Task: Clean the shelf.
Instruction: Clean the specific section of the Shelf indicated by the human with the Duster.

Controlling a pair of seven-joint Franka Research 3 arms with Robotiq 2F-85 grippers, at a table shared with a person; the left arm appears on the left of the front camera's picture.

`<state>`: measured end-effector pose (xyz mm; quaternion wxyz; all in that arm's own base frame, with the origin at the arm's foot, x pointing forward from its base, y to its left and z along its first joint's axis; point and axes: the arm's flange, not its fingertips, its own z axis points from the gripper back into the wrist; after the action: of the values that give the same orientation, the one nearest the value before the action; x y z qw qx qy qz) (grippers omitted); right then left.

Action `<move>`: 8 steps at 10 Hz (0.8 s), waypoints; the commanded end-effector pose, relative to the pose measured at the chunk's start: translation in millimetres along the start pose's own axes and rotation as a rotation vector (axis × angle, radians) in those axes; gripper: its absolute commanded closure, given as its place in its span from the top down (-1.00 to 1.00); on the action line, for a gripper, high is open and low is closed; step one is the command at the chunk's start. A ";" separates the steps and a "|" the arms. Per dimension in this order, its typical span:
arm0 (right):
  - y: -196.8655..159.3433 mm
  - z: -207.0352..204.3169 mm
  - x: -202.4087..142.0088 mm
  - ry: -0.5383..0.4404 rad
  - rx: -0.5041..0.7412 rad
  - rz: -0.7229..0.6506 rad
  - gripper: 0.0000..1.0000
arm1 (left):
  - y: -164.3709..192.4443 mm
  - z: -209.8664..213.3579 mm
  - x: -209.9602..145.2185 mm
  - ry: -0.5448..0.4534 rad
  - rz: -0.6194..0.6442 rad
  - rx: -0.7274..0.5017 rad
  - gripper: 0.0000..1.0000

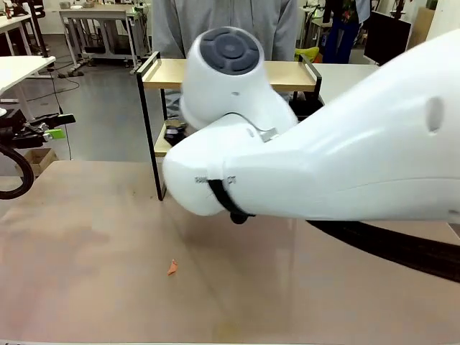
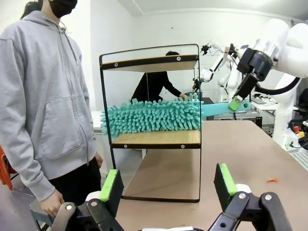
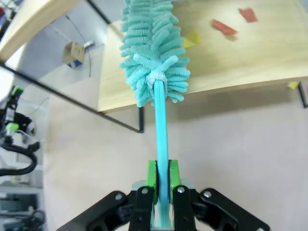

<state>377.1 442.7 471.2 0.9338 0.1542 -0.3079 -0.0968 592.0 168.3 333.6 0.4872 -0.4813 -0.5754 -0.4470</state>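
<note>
Swept the lower board of the shelf [image 2: 159, 138] at frame centre, teal duster [image 3: 154, 62] clamped in the right claw [image 3: 162, 175], left claw [image 2: 168, 185] wide; probably needed a drag over the 2 red scraps [image 3: 224, 27] next.

You have the shelf [image 1: 164, 74] standing upright at the far edge of the counter [image 1: 86, 251]: two light wooden boards in a thin black frame. Red and yellow scraps [image 3: 224, 27] lie on its lower board.
</note>
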 end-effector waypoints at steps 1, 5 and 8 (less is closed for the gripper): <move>-43.4 25.3 0.0 0.027 0.011 -0.052 -0.74 | -1.0 -1.5 3.4 0.000 -0.004 -0.001 1.00; -115.5 69.0 8.0 0.007 -0.078 -0.120 -0.74 | -1.0 -1.5 3.4 0.000 -0.004 -0.001 1.00; -162.1 97.0 16.3 -0.018 -0.186 -0.186 -0.74 | -1.0 -1.5 3.4 0.000 -0.004 -0.001 1.00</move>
<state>334.8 279.9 492.0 0.9287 0.1239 -0.2886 -0.1973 592.1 168.5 333.9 0.4872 -0.4810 -0.5755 -0.4472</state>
